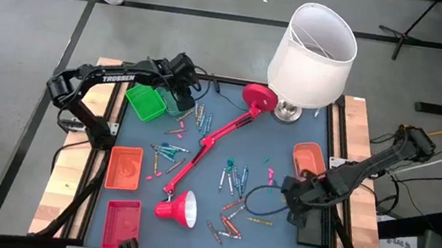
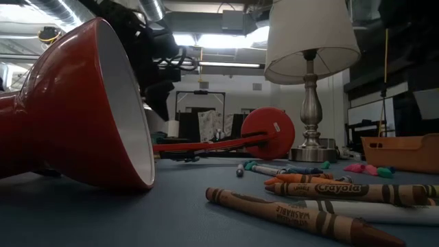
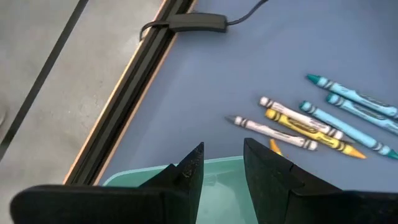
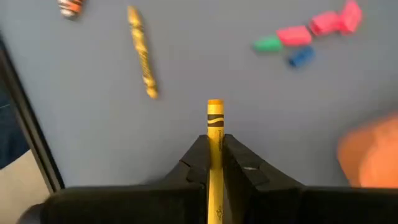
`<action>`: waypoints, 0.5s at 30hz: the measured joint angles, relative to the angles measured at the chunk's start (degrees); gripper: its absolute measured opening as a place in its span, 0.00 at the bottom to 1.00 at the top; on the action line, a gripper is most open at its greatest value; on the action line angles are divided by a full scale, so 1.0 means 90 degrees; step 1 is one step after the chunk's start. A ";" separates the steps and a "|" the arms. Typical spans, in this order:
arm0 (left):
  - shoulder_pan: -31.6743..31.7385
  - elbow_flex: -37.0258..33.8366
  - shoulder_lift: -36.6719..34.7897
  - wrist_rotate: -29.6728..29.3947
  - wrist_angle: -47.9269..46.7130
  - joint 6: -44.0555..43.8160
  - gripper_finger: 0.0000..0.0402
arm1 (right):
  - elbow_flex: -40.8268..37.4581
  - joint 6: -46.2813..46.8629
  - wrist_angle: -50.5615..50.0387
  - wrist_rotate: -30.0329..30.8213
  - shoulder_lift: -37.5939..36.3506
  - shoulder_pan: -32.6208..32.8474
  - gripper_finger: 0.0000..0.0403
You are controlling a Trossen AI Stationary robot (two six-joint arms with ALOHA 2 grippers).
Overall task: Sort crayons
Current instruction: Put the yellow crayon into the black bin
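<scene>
Right gripper point(image 4: 214, 155) is clamped on a slim yellow wax crayon point(image 4: 214, 127), just beside the orange plastic tray point(image 1: 309, 158) — carry it level and release low over that tray. Left gripper point(image 3: 222, 165), jaws apart and empty, waits well away beside the green tray point(image 1: 145, 102).

Crayons point(image 1: 233, 196) are scattered all over my blue mat, mostly in the middle and lower right of the high view, with a smaller bunch in the upper left by my green bin. All lie flat at mixed angles. I see teal, white and yellow ones point(image 3: 298, 124) side by side in the left wrist view. One yellow crayon point(image 4: 214, 149) is pinched upright-looking between the right gripper point(image 4: 214, 158) fingers, tip poking out, above a few pink, green and blue stubs point(image 4: 298, 40).
</scene>
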 joint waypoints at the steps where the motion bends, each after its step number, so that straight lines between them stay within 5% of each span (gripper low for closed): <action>1: -0.0034 0.0000 0.0000 0.0000 0.0000 0.0000 0.24 | 0.0000 0.0208 -0.0154 -0.0025 -0.0093 -0.0004 0.06; 8: -0.0234 0.0000 0.0000 -0.0001 0.0000 -0.0001 0.24 | 0.0000 0.1889 -0.0617 -0.0035 -0.0503 -0.0001 0.06; 15: -0.0368 0.0000 0.0000 -0.0001 -0.0002 -0.0002 0.24 | 0.0000 0.1643 -0.0731 -0.0038 -0.0518 -0.0001 0.06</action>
